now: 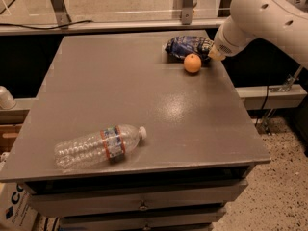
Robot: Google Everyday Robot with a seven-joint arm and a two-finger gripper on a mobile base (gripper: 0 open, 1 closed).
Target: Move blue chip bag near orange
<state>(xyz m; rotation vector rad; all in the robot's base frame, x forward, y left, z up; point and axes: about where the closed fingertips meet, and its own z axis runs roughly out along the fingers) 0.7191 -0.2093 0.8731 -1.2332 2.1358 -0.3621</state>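
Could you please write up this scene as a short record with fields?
table: grey, drawers below
chip bag: blue, crumpled, far right of the table
orange: just in front of the bag
bottle: clear plastic, lying on its side, near left
tool: at the bag's right end, by the table's edge

This looks like a robot lab or test bay. A white arm (pixel 260 13) reaches over a plain grey table (pixel 144 109) with drawers (pixel 144 203) beneath, its gripper (pixel 216 55) at the far right edge beside the bag (pixel 185 44). The speckled floor (pixel 284 177), metal posts (pixel 57 4), loose cable (pixel 43 25) and cardboard box (pixel 14 211) fit that.
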